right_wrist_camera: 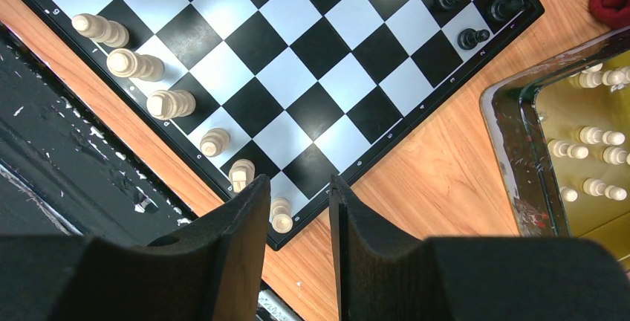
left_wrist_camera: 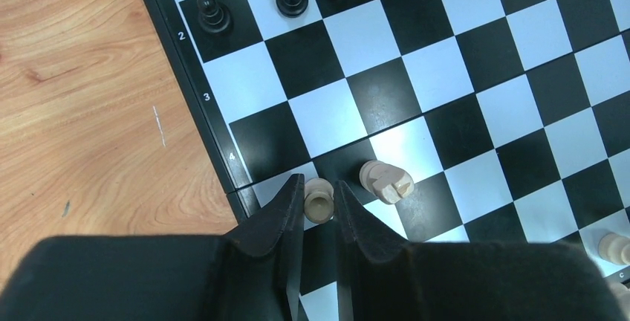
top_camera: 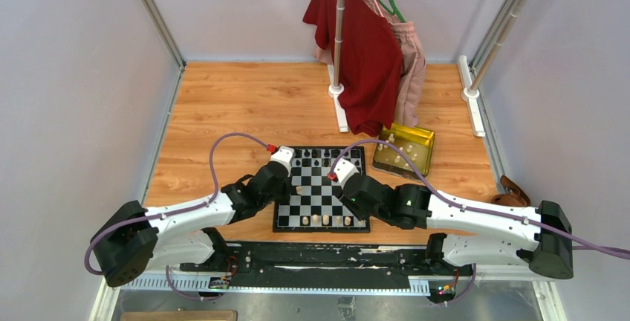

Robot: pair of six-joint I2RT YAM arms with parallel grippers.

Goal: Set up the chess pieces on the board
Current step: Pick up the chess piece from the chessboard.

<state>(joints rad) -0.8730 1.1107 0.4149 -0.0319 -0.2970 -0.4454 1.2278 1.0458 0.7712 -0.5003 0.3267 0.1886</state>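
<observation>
Board: the board sits on the counter, pretty much at the middle of its near edge, right between the two arms.
Black side: the black pieces are lined up on the board's rows facing the counter's far edge. The left wrist view catches a few of those pawns standing upright.
Pale side: the pale pieces stand in a row along the board's side closest to the counter's near edge. Six of them show in the right wrist view.
Left end effector: the left end effector is clenched on a pale rook, with a finger snug on each side of it. The rook is upright, over the board's left side about halfway up. Can't tell if its base is off the square.
Neighbour: a second pale piece is just beside that rook, toward the board's middle. It looks upright, and I honestly can't make out which piece it is.
Right end effector: the right end effector is released, fingers apart with nothing between them, hanging over the board corner nearest the counter's near right corner.
Tin: a gold tin sits on the counter just off the board's far right corner, toward the right edge, with loose pale chessmen lying inside.
Back: a red shirt hangs on a rack by the far edge.
</observation>
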